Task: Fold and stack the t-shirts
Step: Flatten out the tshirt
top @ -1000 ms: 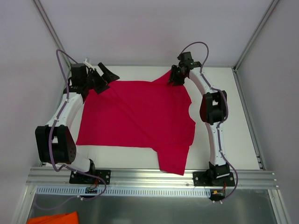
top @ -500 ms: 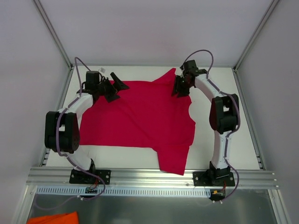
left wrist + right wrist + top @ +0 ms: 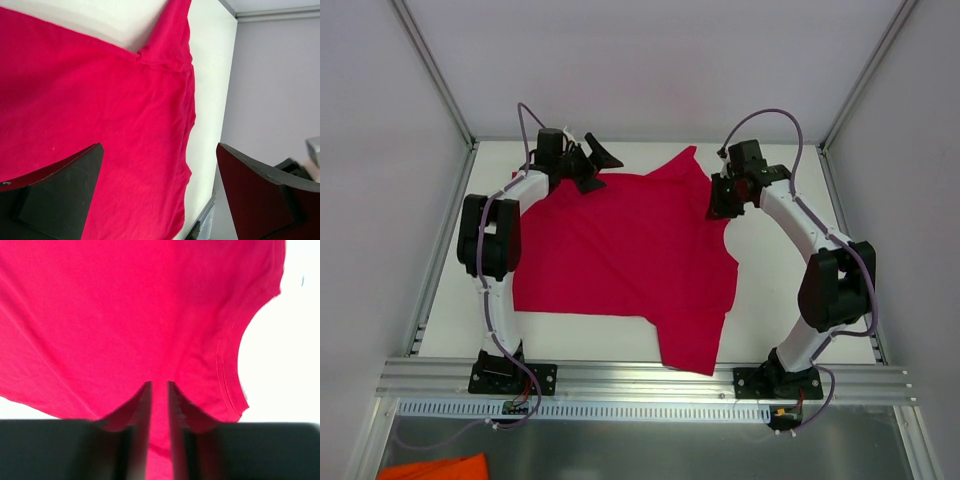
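One plain crimson-red thin-fabric t-shirt [image 3: 620, 250] spread flat on white worktop [image 3: 800, 300]. Left end effector [image 3: 597, 167] over its far edge, released, fingers wide. Right end effector [image 3: 721, 203] nearly closed, empty, above shirt's right part.

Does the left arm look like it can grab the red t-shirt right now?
Probably yes. The left gripper hangs open right above the far edge of the t-shirt, and nothing sits between them.
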You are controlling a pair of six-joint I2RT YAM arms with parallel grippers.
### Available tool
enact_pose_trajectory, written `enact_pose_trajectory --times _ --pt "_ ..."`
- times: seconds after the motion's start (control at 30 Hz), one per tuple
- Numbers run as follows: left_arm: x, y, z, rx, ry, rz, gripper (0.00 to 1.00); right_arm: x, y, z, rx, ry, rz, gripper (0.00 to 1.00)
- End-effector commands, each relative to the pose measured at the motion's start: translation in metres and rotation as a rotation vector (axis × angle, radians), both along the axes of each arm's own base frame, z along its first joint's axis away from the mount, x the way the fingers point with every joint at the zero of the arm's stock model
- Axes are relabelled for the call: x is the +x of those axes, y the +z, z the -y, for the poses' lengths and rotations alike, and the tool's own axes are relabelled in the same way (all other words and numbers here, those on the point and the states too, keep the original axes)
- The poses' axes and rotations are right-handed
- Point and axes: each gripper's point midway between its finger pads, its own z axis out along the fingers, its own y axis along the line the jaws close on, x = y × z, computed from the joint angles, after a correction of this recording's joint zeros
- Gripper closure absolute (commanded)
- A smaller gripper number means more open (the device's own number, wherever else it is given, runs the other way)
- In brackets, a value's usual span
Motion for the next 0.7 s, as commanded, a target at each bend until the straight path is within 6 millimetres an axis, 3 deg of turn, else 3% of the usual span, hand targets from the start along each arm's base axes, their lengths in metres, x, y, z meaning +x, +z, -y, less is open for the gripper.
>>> enact_pose_trajectory --times 0.0,0.07,0.33,0.67 --pt "0.008 0.012 0.019 -0.062 -0.036 0.018 0.01 -0.007 0.007 0.001 0.006 0.015 0.03 0.87" --pt "0.007 0.011 0.023 -0.055 -0.044 0.019 0.01 -0.003 -0.009 -0.002 0.006 0.019 -0.007 0.99" --pt "-0.018 0.009 0.019 -0.002 -0.082 -0.003 0.01 0.017 -0.047 -0.015 0.018 0.035 -0.082 0.99" --pt "-0.056 0.01 0.016 0.012 -0.118 -0.01 0.01 -0.023 -0.079 -0.018 0.018 0.042 -0.173 0.99"
